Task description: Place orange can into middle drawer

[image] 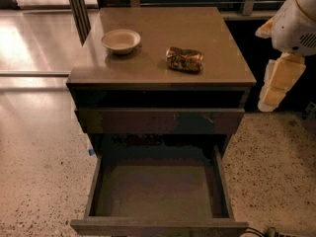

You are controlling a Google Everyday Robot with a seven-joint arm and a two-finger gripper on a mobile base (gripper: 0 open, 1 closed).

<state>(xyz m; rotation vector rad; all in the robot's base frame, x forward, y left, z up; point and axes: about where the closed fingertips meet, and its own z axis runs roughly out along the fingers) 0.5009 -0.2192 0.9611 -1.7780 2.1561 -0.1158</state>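
The orange can (184, 59), dented and golden-orange with dark patterning, lies on its side on the cabinet top (163, 38), right of centre. The middle drawer (158, 191) is pulled out wide below, and its flat floor shows nothing on it. My gripper (269, 102) hangs pale and yellowish from the white arm (294, 26) at the right edge. It is off the cabinet's right side, higher than the top, and well to the right of the can. It holds nothing that I can see.
A pale round bowl (121, 40) stands on the cabinet top left of the can. A shut drawer front with light scratch marks (158, 120) sits above the open drawer. Speckled floor (39, 172) lies to both sides, and a dark railing runs behind.
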